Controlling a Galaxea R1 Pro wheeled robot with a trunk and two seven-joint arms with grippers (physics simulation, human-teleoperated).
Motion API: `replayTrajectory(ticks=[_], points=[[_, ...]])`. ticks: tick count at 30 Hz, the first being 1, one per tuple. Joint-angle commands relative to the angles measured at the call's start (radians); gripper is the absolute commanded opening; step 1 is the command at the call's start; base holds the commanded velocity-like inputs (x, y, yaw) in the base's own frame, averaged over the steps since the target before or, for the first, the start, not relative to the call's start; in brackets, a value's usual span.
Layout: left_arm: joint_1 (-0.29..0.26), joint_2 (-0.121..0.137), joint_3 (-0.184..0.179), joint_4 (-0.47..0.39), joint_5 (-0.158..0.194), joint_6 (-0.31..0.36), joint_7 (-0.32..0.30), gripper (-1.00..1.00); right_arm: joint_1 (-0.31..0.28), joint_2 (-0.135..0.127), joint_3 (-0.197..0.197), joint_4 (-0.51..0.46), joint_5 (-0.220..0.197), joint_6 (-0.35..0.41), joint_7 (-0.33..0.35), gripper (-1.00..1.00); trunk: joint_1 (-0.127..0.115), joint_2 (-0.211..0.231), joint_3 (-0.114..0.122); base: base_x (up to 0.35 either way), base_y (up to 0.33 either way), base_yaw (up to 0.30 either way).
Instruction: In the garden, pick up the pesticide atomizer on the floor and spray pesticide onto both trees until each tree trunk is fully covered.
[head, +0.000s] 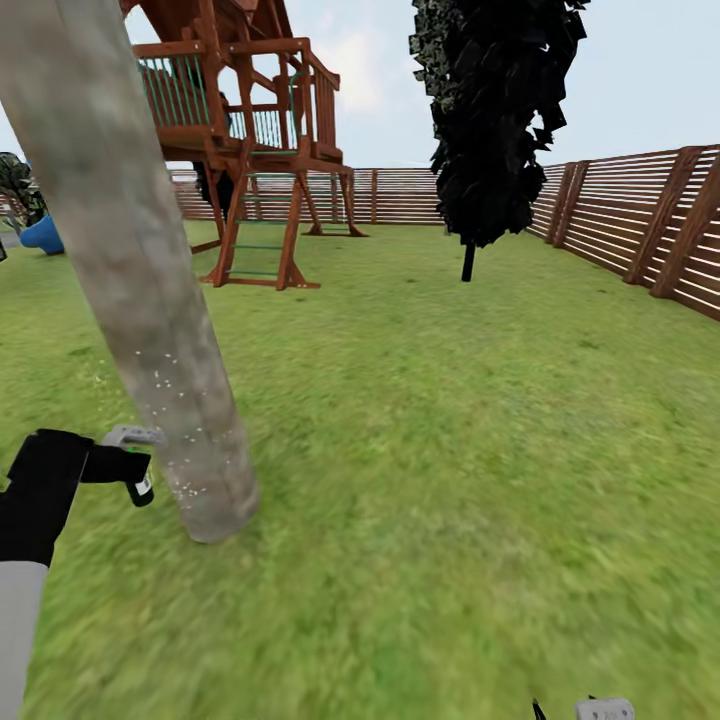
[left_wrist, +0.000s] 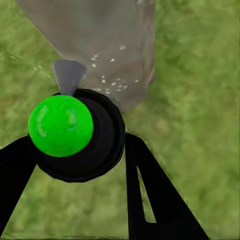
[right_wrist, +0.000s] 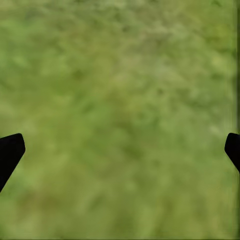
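Now the left gripper (head: 122, 468) is clamping the pesticide atomizer (head: 137, 478) at the near left, its whitish nozzle pointing at the base of the tree trunk (head: 150, 330) just beside it, where pale specks are dotting the bark. Over bare grass (right_wrist: 120, 100) the right gripper (right_wrist: 120, 150) is hanging with fingers spread wide, while the second tree (head: 495, 120) is standing far off by the fence (head: 640, 215)

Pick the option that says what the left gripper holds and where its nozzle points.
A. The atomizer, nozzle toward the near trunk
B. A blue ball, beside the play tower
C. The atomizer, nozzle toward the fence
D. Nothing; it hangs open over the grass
A: the left gripper is shut on the atomizer, whose whitish nozzle faces the near trunk, already flecked with white specks low down.
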Motion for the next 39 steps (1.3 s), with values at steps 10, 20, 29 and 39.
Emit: replayTrajectory(ticks=[10, 20, 29, 39], points=[[0.016, -0.004, 0.008, 0.022, 0.008, 0.002, 0.022, -1.00, 0.000, 0.000, 0.001, 0.000, -0.001, 0.000, 0.000, 1.00, 0.000, 0.000, 0.000, 0.073, -0.264, 0.221], [0.016, -0.026, 0.010, 0.098, 0.011, -0.007, 0.082, -1.00, 0.001, 0.000, 0.001, 0.000, 0.000, 0.000, 0.000, 1.00, 0.000, 0.000, 0.000, 0.095, -0.267, 0.027], [0.017, -0.026, 0.045, 0.106, 0.009, -0.007, 0.083, -1.00, 0.000, 0.000, 0.001, 0.000, 0.000, 0.000, 0.000, 1.00, 0.000, 0.000, 0.000, 0.003, -0.276, 0.245], [0.042, -0.028, 0.047, 0.178, 0.021, -0.014, 0.152, -1.00, 0.000, 0.000, 0.001, 0.000, 0.000, 0.000, 0.000, 1.00, 0.000, 0.000, 0.000, 0.055, -0.257, 0.247]])
